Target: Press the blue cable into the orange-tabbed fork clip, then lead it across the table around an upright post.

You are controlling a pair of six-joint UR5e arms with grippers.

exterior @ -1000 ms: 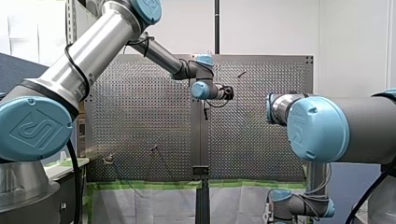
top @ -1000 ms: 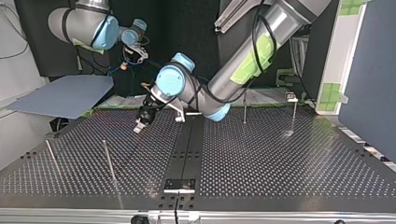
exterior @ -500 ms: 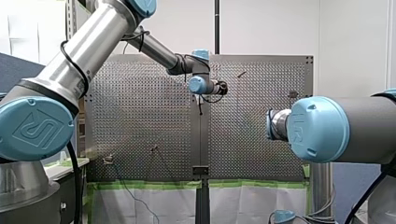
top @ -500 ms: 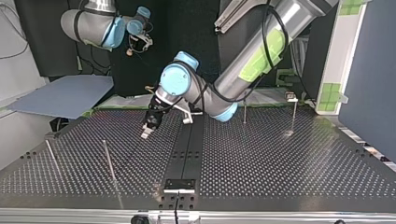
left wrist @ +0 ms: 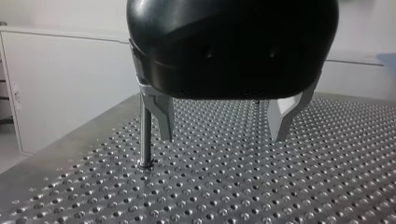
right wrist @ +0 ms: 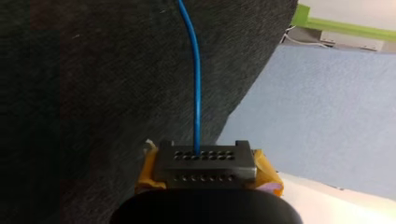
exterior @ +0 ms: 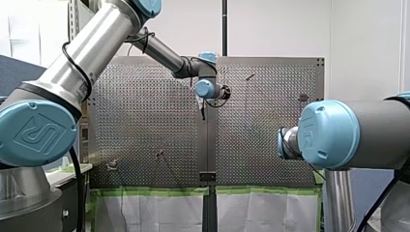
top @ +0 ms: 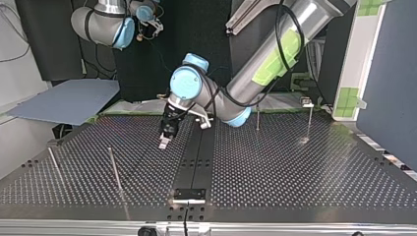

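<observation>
Blue, yellow, black and dots
The thin blue cable (right wrist: 196, 70) meets my right gripper (right wrist: 204, 163), which has a grey hole-dotted block and yellow pads. My left gripper (left wrist: 223, 135) is shiny black with silver fingers. The dark metal table (top: 295, 167) is spotted with holes. In the top view a flat blue sheet (top: 69, 101) is at nine o'clock, bright green tape (top: 350, 101) at three.

From here, the clearest marking I can find is a raised square logo on the round blue plastic joint cap (exterior: 36, 133) of my left arm. Its letters won't resolve. My right arm's matching blue cap (exterior: 329, 134) carries a fainter one.
</observation>
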